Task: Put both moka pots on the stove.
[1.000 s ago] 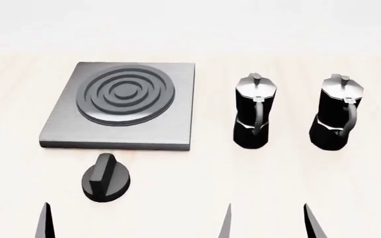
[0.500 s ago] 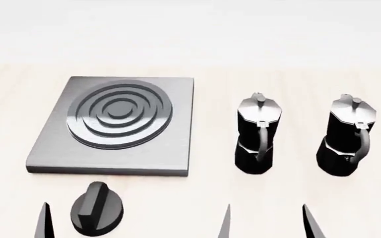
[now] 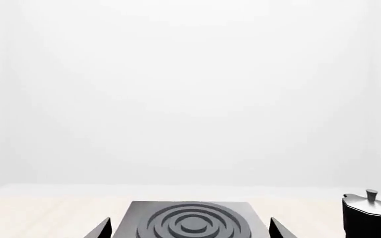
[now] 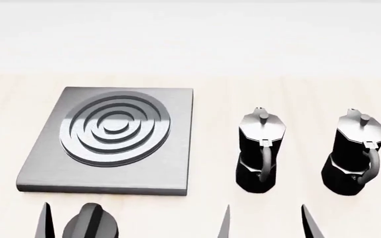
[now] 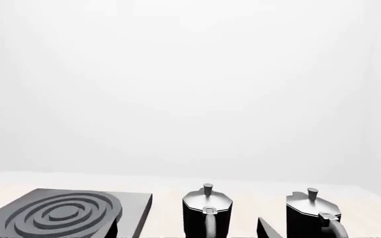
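Note:
The stove (image 4: 111, 139) is a grey square plate with ringed burner, lying at the left in the head view. Two black moka pots with silver lids stand upright to its right, handles toward me: the nearer pot (image 4: 260, 148) and the far-right pot (image 4: 356, 153). My right gripper (image 4: 268, 225) is open and empty, low in front of the pots; in the right wrist view (image 5: 189, 229) the nearer pot (image 5: 207, 213) lies ahead between its fingers. My left gripper (image 3: 190, 229) is open and empty, facing the stove (image 3: 190, 220). One left fingertip (image 4: 45, 223) shows in the head view.
A squat black ridged knob (image 4: 91, 227) sits on the pale wooden table (image 4: 210, 99) just in front of the stove, partly cut off by the head view's bottom edge. A plain white wall lies behind the table.
The head view has shifted: stove, pots and knob all sit lower in the picture than before, and the knob now reaches the bottom edge. The gripper fingertips hold the same places.

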Controlling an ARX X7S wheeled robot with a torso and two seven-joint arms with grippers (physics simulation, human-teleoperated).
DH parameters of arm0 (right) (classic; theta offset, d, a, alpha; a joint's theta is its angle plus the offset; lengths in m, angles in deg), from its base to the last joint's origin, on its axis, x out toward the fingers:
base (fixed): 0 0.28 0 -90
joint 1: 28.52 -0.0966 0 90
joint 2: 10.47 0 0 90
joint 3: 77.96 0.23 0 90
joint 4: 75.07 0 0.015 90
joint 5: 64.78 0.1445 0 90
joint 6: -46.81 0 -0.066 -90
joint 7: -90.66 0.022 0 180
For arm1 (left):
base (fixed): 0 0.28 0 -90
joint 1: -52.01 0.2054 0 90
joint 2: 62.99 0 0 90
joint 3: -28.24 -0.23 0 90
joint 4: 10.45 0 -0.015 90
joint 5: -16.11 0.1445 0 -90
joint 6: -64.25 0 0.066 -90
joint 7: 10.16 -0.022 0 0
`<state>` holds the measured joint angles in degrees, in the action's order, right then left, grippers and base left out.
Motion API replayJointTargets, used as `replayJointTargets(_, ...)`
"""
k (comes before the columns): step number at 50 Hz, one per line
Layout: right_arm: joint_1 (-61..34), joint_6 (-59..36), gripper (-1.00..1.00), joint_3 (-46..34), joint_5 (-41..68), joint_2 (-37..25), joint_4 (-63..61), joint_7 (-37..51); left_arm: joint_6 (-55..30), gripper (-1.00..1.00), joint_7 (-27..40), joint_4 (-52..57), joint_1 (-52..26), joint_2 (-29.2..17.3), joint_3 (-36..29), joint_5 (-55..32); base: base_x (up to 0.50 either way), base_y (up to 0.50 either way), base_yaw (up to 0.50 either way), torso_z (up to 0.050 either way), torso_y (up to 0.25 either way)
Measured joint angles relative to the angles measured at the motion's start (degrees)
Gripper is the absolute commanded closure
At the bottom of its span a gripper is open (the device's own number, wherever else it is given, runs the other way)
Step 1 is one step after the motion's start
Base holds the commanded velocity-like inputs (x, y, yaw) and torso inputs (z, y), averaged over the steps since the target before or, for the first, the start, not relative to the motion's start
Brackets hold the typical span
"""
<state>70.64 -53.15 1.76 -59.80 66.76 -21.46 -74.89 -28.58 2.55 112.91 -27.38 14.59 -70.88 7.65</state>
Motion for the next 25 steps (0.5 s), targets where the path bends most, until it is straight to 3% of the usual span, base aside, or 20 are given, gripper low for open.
replayJointTargets(25,0.09,0.50,-1.00,-0.61,2.66,-1.41,-0.21,0.57,0.36,-1.00,0.90,-0.31,-0.15,-0.74,-0.66,-0.23,0.00,0.09,0.00,0.000,0.000)
